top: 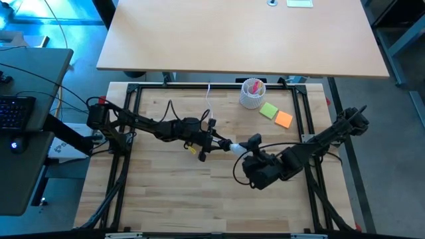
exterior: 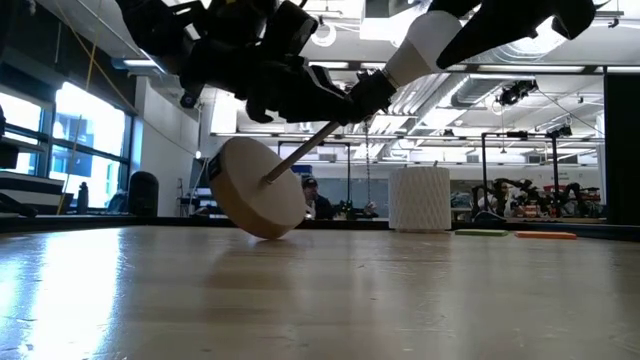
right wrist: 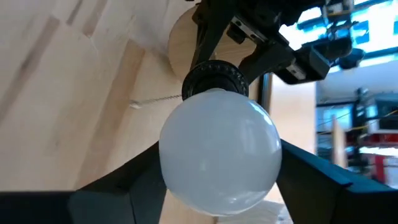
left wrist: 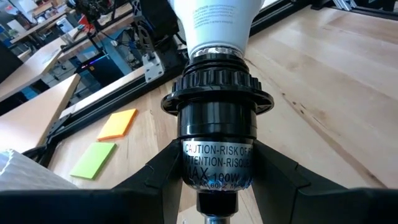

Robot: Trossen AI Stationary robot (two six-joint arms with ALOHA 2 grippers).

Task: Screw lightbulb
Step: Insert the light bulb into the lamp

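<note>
The white lightbulb (right wrist: 217, 155) sits with its narrow neck (left wrist: 211, 25) in the black socket (left wrist: 217, 124) of the lamp stand. A thin rod (exterior: 300, 155) runs from the socket down to the round wooden disc (exterior: 255, 190), which is tilted with its lower rim at the table top. My left gripper (top: 216, 141) is mid-table, shut on the socket. My right gripper (top: 247, 147) meets it from the right, shut on the bulb (top: 236, 147). My left gripper pinches the black socket's lower barrel (left wrist: 217, 168) between its two fingers, below the ribbed collar. The fingers come from the table's left, along the socket's axis. The socket is held up and slanted, with the disc below it. My right gripper holds the bulb's round globe (right wrist: 186, 180) between its two fingers, one on each side. It comes from the table's right, pointing along the bulb toward the socket. The bulb is clear of the table, its neck in the socket.
A white perforated cup (top: 252, 93) with pink contents stands at the far side of the table, also in the low view (exterior: 419, 198). A green note (top: 268, 110) and an orange note (top: 283, 119) lie beside it. A black frame (top: 133, 119) borders the table.
</note>
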